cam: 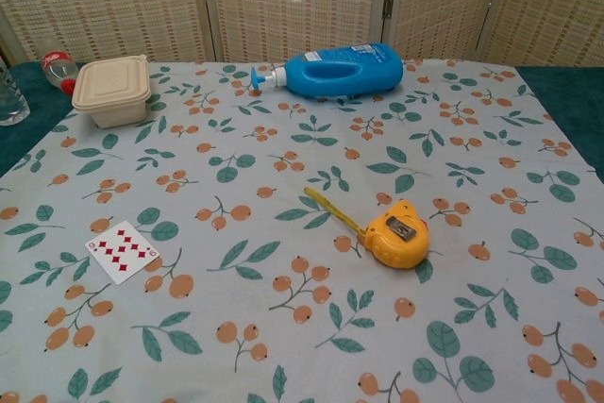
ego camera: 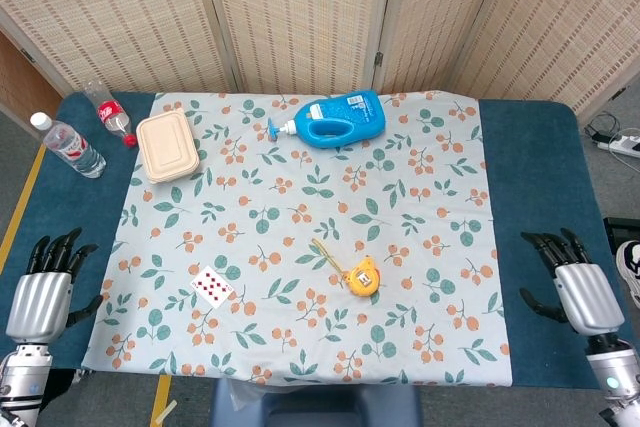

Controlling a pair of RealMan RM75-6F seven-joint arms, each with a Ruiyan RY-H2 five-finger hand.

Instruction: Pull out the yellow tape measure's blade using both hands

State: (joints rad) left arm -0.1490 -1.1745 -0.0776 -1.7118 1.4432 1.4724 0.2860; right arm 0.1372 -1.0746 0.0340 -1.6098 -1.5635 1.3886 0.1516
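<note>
Left hand (ego camera: 40,292), right hand (ego camera: 580,292): fingers apart, empty, well apart from yellow tape measure (ego camera: 362,276). Risk: unpinned case slides; short blade (ego camera: 325,252) tip slips pinch.

I am seeing the tape measure (ego camera: 362,276) lying on the cloth (ego camera: 420,197) near the middle of the table (ego camera: 525,157), with its blade (ego camera: 327,254) reaching out toward the far left. A playing card (ego camera: 212,286) is lying to its left, nearer the cloth's left side. At the far edge a detergent bottle (ego camera: 342,117) is lying on its side, with a lunch box (ego camera: 165,146) sitting left of it. One bottle is lying and another is standing off the cloth at the far left. My left hand (ego camera: 42,287) is hovering at the near left edge and my right hand (ego camera: 575,287) at the near right, both well apart from the tape measure.
</note>
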